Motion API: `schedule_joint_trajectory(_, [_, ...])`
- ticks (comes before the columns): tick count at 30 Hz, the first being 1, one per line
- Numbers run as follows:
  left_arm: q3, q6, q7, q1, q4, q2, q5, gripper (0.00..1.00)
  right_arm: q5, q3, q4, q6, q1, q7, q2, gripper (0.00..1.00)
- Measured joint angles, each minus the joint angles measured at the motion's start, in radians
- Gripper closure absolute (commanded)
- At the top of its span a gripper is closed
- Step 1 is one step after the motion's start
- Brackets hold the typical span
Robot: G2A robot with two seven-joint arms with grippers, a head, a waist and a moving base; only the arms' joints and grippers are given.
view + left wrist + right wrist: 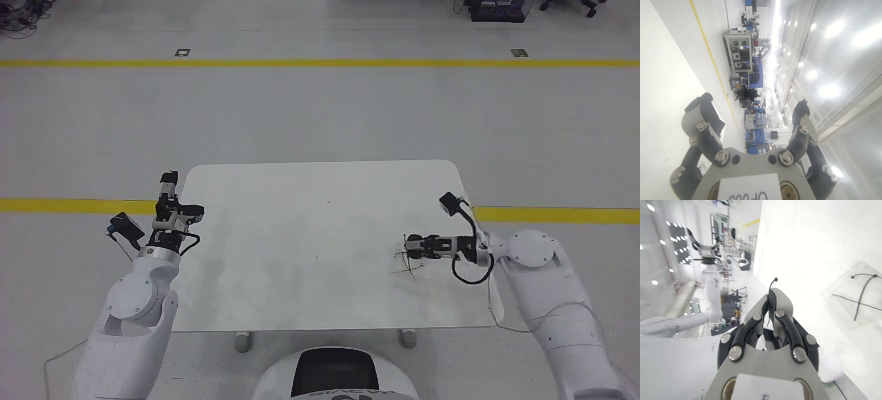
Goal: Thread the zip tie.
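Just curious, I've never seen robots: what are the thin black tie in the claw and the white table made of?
The thin black zip tie looks like matte, flexible plastic: it bends in a curve above the shut right claw. The white rounded-corner table has a smooth, slightly scuffed top, probably laminate or painted board; I cannot tell which.

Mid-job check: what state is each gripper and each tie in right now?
left gripper: open, empty.
right gripper: shut on zip tie.
zip tie: pinched near its head, head sticking out, not looped.
spare ties: loose, lying crossed.
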Motion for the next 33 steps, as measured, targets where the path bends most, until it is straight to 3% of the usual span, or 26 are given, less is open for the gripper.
schedule_joint_trajectory(5, [0.0, 0.0, 0.0, 0.0, 0.0, 0.0, 0.0, 0.0, 0.108, 0.009, 0.026, 0.0, -0.027, -0.039, -0.004, 1.0])
schedule_joint_trajectory(24, [0.001, 0.0, -0.003, -0.001, 0.0, 0.0, 0.003, 0.0, 0.116, 0.001, 0.014, 0.001, -0.038, -0.071, -0.006, 1.0])
schedule_joint_trajectory(30, [0.06, 0.043, -0.133, -0.004, -0.032, 0.008, 0.159, 0.0, 0.137, 0.001, -0.043, 0.0, -0.093, -0.182, -0.011, 1.0])
schedule_joint_trajectory(33, [0.113, 0.068, -0.191, -0.012, -0.047, 0.009, 0.238, 0.0, 0.147, 0.0, -0.071, 0.0, -0.122, -0.222, -0.016, 1.0])
